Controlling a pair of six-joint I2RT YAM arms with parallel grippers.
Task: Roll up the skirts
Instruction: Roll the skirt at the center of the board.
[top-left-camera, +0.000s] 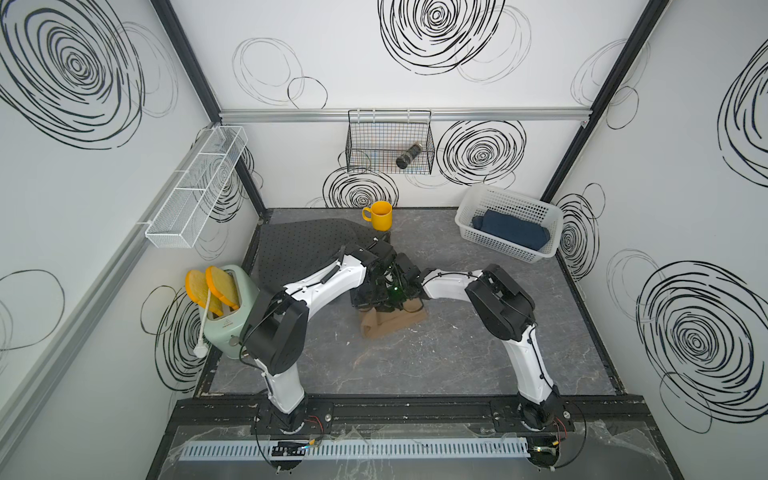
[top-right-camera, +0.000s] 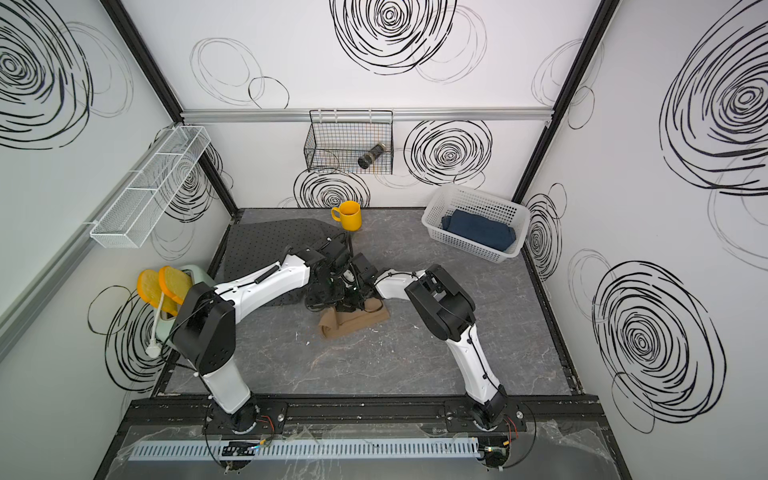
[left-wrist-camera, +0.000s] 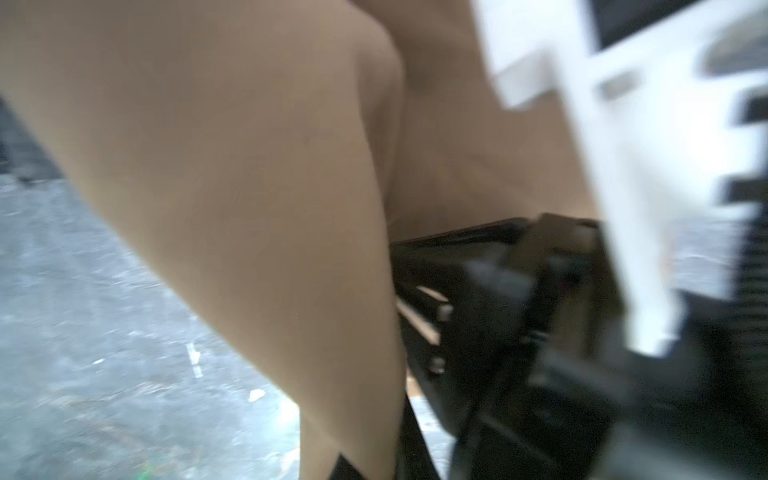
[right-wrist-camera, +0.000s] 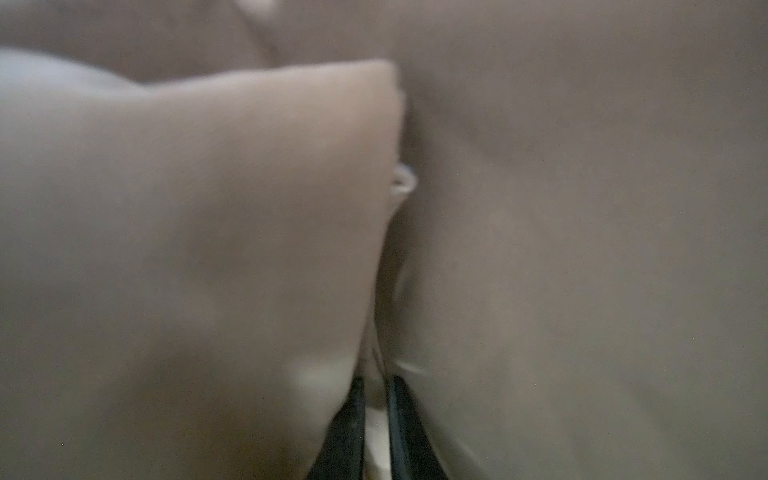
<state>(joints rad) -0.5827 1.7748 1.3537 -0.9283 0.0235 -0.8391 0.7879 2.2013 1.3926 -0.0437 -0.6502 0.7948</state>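
Soft, even light is coming from overhead in both top views, keeping the white walls (top-left-camera: 353, 62) bright and laying only faint shadows on the grey table (top-left-camera: 415, 365), while the black frame post (top-left-camera: 617, 75) is leaning outward with wide-angle stretch near the edges. The left wrist view is smearing with motion blur across the tan skirt (left-wrist-camera: 249, 208). The right wrist view is showing the tan skirt (right-wrist-camera: 208, 228) dim, greyish and wholly out of focus.

Top views: overhead-front, sharing whole table (top-left-camera: 415, 365) | wrists: seemingly close against tan skirt (left-wrist-camera: 249, 187)
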